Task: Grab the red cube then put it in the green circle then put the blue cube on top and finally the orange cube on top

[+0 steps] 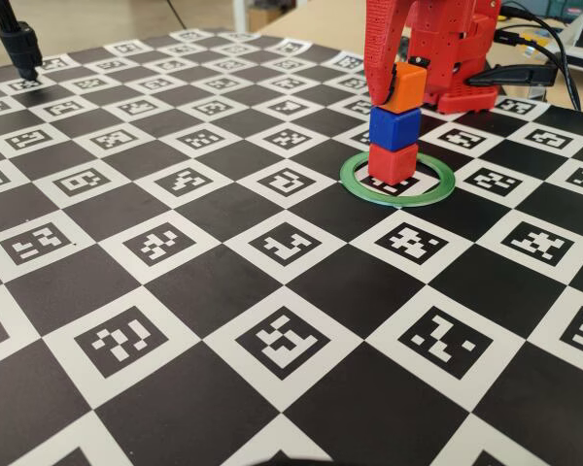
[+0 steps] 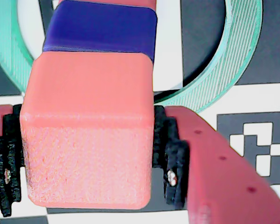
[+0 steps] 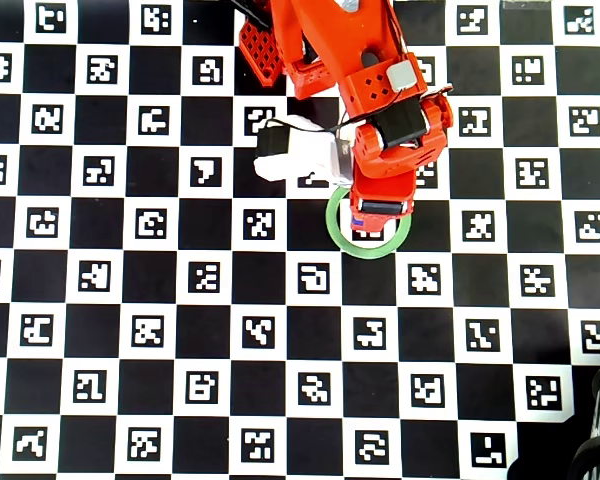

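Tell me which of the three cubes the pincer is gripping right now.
The orange cube, topmost of the stack. The pincer is closed on it, while the blue cube and red cube sit free beneath, inside the green circle.

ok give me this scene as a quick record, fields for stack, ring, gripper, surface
stack: red cube at bottom, blue cube on it, orange cube on top
ring: green circle flat on the board, stack standing inside it
gripper: gripper shut on the orange cube, one finger on each side
orange cube seating: looks tilted in the fixed view
surface: checkerboard mat with printed markers
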`<state>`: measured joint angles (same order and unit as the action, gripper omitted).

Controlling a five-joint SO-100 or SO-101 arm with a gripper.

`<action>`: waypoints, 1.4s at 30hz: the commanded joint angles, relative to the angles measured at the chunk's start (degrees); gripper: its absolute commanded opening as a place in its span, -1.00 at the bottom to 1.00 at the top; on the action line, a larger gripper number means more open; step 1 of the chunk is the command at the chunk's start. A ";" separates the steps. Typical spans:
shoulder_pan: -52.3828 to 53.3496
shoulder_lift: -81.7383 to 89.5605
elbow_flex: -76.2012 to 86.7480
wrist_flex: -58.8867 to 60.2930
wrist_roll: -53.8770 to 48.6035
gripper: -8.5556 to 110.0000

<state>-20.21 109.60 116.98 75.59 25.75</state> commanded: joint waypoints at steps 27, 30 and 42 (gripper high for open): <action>-1.14 3.87 -1.49 1.58 -4.22 -0.35; -1.23 3.96 -2.46 2.11 -4.31 -0.34; -1.67 4.48 -6.50 5.36 -4.39 -0.33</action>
<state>-21.45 109.60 115.40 80.60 21.45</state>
